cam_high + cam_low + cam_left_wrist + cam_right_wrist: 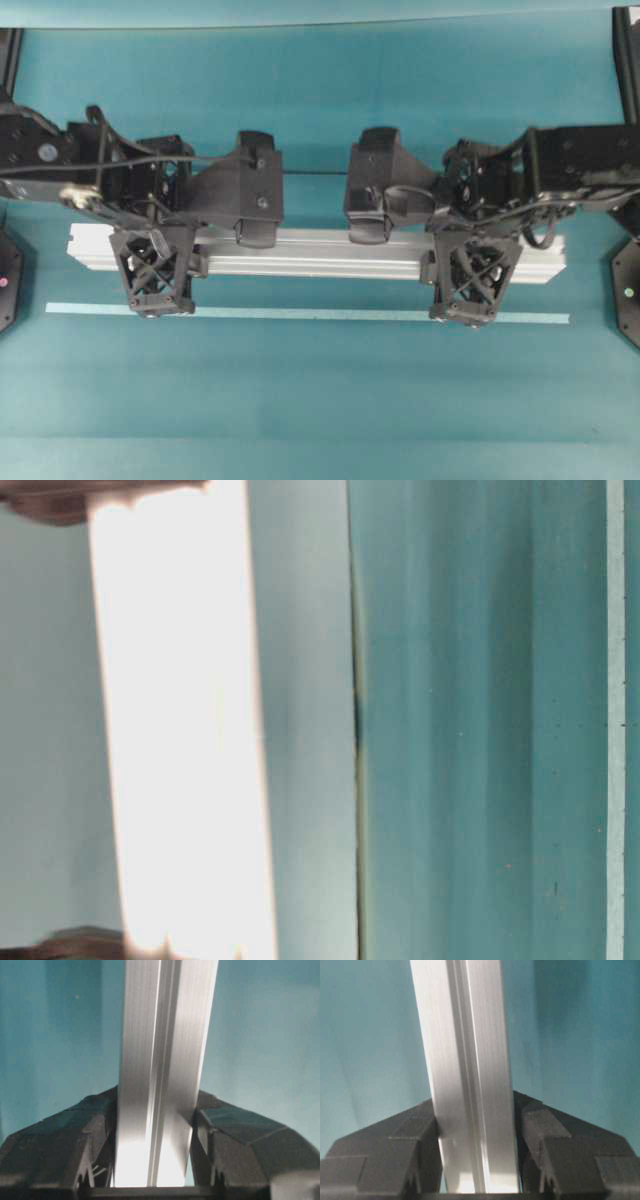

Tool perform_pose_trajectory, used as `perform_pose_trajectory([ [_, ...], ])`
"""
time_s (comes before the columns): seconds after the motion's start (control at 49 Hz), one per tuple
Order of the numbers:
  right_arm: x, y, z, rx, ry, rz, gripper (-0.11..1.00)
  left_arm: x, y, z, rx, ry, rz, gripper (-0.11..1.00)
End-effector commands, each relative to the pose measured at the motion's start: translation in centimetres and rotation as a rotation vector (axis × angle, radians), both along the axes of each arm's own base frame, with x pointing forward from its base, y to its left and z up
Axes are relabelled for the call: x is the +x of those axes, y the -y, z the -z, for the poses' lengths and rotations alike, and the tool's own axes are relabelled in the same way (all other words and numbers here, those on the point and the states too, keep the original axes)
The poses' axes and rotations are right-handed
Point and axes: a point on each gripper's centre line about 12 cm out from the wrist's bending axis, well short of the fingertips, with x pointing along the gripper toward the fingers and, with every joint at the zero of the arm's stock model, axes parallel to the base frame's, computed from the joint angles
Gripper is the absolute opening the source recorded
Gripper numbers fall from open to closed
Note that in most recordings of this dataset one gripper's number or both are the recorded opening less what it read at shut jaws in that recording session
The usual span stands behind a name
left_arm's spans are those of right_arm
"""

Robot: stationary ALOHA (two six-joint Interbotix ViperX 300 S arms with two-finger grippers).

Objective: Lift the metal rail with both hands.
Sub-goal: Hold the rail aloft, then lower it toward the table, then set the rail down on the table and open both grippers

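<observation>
Clamping metal rail point(320, 252), left hand point(157, 272), right hand point(473, 278), table-level view blurred

Silver-grey grooved rail point(330, 255); black lattice grippers; teal table point(320, 400) w/ pale tape strip point(300, 313).

The metal rail point(330, 252) lies crosswise in the overhead view, running from my left side to my right, over the counter point(320, 400). My left gripper point(155, 275) sits near the rail's left end, my right gripper point(472, 280) near its right end, well apart from each other. In each wrist view the rail runs straight away between my jaws, a finger point(80, 1135) pressed on either side. A tape strip point(300, 314) lies on the counter parallel to the rail, just in front of it.
</observation>
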Motion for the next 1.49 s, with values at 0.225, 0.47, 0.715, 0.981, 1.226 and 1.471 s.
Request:
perform_pose_trajectory([
  [0.225, 0.9, 0.1, 6.2, -0.026, 0.037, -0.013, 0.39, -0.3, -0.8, 4.5, 0.001, 0.091, -0.032, 0.36],
  [0.47, 1.4, 0.3, 9.7, -0.041, 0.023, -0.060, 0.39, 0.3, -0.9, 7.7, 0.000, 0.137, -0.031, 0.36],
  [0.715, 1.5, 0.6, 11.3, -0.042, 0.021, -0.055, 0.39, 0.7, -1.0, 10.2, -0.002, 0.157, -0.036, 0.36],
  [0.981, 1.2, 0.6, 12.9, -0.037, 0.030, -0.042, 0.39, 0.5, -0.9, 12.1, -0.005, 0.189, -0.037, 0.36],
  [1.226, 1.1, 0.4, 14.3, -0.036, 0.020, -0.047, 0.39, 0.7, -0.6, 13.3, -0.006, 0.217, -0.027, 0.36],
  [1.471, 0.9, 0.4, 15.3, -0.037, 0.014, -0.048, 0.39, 1.2, -0.3, 13.7, -0.008, 0.226, -0.019, 0.36],
])
